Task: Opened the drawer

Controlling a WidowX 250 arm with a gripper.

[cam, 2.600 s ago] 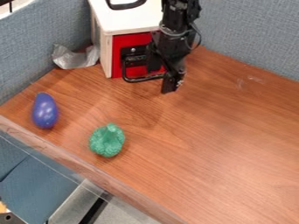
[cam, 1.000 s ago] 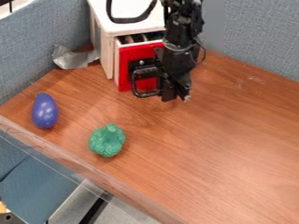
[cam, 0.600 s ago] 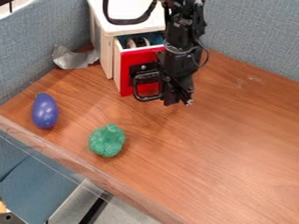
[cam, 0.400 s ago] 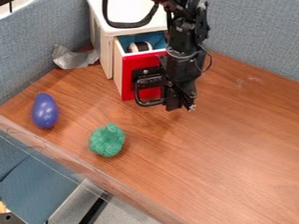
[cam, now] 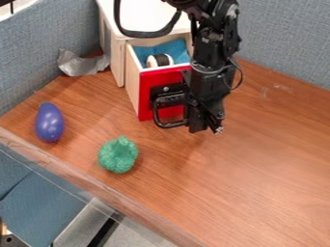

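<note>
The boxy, red-fronted wooden drawer (cam: 145,86) is standing open toward six o'clock, the black gripper (cam: 205,127) hanging at its five o'clock; whether spread or pinching, I cannot tell.

Red-fronted drawer (cam: 147,85) with black handle (cam: 169,112), pulled open from white-topped wooden cabinet (cam: 118,53)

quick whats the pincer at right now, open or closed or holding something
Pincer: at the handle; open, closed or gripping it cannot be told.
</note>
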